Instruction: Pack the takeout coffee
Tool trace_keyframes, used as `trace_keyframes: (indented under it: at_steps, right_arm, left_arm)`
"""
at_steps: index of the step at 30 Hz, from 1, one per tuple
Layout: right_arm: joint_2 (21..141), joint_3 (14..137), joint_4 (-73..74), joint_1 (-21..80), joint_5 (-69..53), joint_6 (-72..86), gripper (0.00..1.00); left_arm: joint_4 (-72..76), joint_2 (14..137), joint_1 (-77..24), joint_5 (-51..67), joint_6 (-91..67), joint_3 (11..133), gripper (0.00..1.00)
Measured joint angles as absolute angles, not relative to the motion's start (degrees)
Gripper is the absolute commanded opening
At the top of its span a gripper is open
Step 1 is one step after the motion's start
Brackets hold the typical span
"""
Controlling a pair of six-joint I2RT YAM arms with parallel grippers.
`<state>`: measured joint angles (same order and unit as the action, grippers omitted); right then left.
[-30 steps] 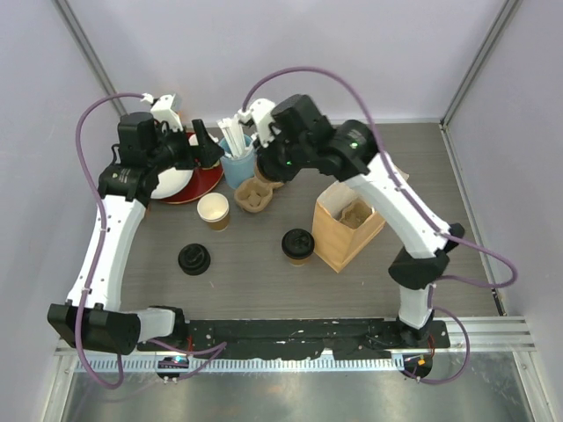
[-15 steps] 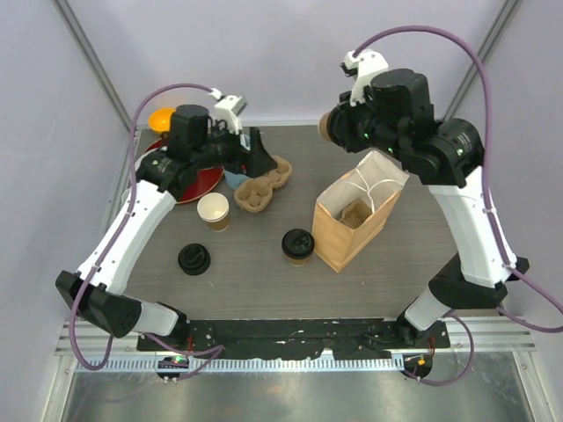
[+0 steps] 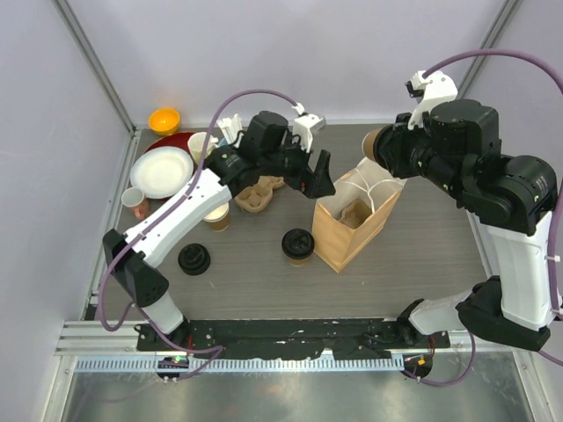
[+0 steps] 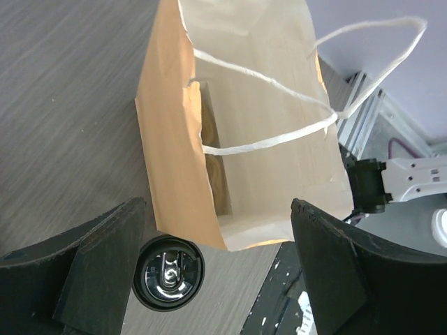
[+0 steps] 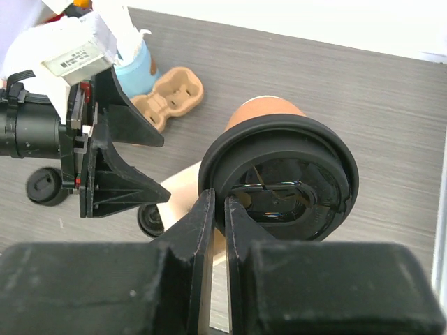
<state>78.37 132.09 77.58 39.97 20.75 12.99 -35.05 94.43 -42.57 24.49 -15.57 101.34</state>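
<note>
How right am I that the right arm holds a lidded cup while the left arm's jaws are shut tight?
Not quite: the left arm's jaws are wide open, as the left wrist view shows, framing the bag. The right arm does hold a lidded cup.

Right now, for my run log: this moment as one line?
right jaws: shut on lidded cup, raised near paper bag | left jaws: open, beside bag | table: second lidded cup, unlidded cup, loose lid
</note>
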Motion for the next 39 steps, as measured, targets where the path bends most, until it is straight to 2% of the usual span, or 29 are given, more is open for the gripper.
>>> trace_keyframes:
  at_steps: [4, 7, 8, 14, 15, 18, 19, 22, 33, 39]
  right_arm:
    - [77.7, 128.4, 78.3, 38.1, 19.3, 10.3, 0.01]
    - [78.1, 125.7, 78.4, 35.4, 16.1, 7.4, 0.01]
    - [78.4, 124.6, 78.5, 34.6, 14.9, 6.2, 0.01]
    - [81.1, 123.7, 78.9, 29.9, 8.4, 0.5, 0.01]
    - [81.5, 123.7, 78.9, 29.2, 7.7, -0.5, 0.01]
    - [82.6, 123.7, 78.9, 27.8, 5.6, -3.1, 0.01]
    - [82.8, 123.6, 78.9, 27.4, 4.9, -3.9, 0.01]
    - [82.8, 123.3, 78.9, 26.3, 3.0, -6.0, 0.01]
    - [82.0, 117.9, 78.8, 25.6, 0.5, -12.0, 0.01]
    - [77.4, 110.0, 78.1, 25.6, -2.7, -13.9, 0.01]
  left_arm:
    - [-36.1, 96.8, -44.7, 23.1, -14.2, 101.7, 0.81]
    - [-37.4, 98.0, -45.2, 22.6, -12.9, 101.8, 0.67]
    - [-37.7, 98.3, -45.3, 22.4, -12.5, 101.8, 0.58]
    - [-38.2, 99.1, -45.8, 21.3, -10.2, 102.1, 0.33]
    - [-38.2, 99.3, -45.9, 21.2, -9.8, 102.4, 0.32]
    - [-38.2, 99.9, -46.1, 21.5, -8.4, 103.4, 0.18]
    - [-38.1, 100.1, -46.1, 21.8, -8.0, 103.6, 0.11]
    - [-38.0, 100.5, -46.1, 22.3, -5.9, 104.1, 0.0]
    - [-38.0, 101.3, -44.8, 25.3, 1.3, 105.8, 0.0]
    - [-37.8, 101.7, -44.3, 27.6, 3.7, 105.8, 0.0]
